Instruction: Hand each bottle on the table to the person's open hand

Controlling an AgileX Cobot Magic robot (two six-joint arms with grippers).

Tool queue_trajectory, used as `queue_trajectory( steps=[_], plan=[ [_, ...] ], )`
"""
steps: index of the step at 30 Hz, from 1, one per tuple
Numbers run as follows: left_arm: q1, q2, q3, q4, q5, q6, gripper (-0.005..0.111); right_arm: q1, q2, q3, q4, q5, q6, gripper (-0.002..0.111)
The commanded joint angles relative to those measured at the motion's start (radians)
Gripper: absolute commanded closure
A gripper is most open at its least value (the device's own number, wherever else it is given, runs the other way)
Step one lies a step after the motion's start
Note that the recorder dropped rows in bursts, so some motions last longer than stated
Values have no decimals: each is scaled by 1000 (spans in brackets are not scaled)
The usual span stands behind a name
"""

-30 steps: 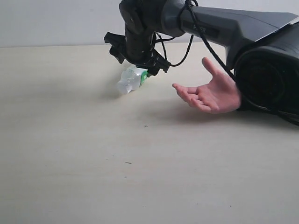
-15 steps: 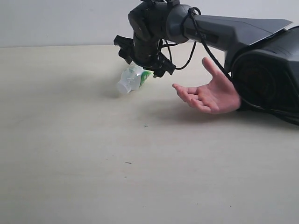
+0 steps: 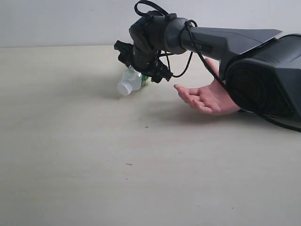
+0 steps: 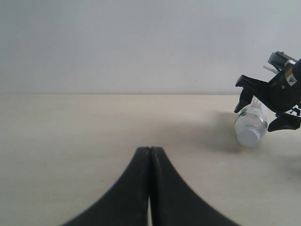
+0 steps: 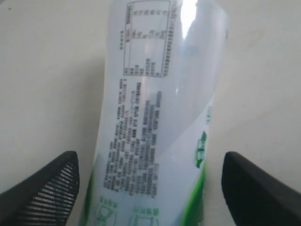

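Pale beige and faintly grained, the table (image 3: 94,165) runs back to a plain grey-white wall (image 3: 56,21). One bottle (image 3: 130,81) lies on its side on the table towards the far edge. It is clear plastic with a green-and-white label, and its white cap (image 3: 124,88) points towards the near left in the exterior view.

The right arm reaches in from the right side and across the middle. Its right claw (image 3: 141,69) is lowered over the bottle, one finger on each side of the body. In the right wrist view the bottle (image 5: 160,117) fills the space between the two black fingers. The right claw (image 5: 149,162) is spread, with a strip of table (image 5: 37,70) showing between each finger and the plastic, so it straddles the bottle without pinching it.

The person's open hand (image 3: 207,96) waits just to the right of the bottle, palm up and fingers spread, low over the table and partly behind the arm.

The left claw (image 4: 150,150) is held nearly level, well above bare table (image 4: 70,132) with its two fingers pressed together and nothing between them. From there the bottle (image 4: 251,125) and the right claw (image 4: 261,113) show well off to one side.
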Motion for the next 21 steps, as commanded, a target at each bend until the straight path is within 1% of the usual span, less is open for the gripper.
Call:
queue_trajectory(
  steps=[1, 4, 7, 14, 17, 19, 20, 21],
  plan=[
    [0, -6, 3, 3, -2, 0, 107, -8, -3, -8, -28, -2, -4, 30],
    [0, -6, 3, 3, -2, 0, 107, -8, -3, -8, -28, 8, -4, 32],
    [0, -6, 3, 3, -2, 0, 107, -8, -3, -8, -28, 23, -4, 42],
    [0, -6, 3, 3, -2, 0, 107, -8, -3, -8, -4, 54, -4, 73],
    [0, -6, 3, 3, -2, 0, 107, -8, -3, -8, 5, 97, -6, 92],
    [0, -6, 3, 3, -2, 0, 107, -8, -3, -8, 5, 116, -44, 105],
    [0, -6, 3, 3, -2, 0, 107, -8, -5, -8, 10, 125, -73, 108],
    [0, -6, 3, 3, -2, 0, 107, -8, -5, -8, 10, 135, -91, 108]
  ],
)
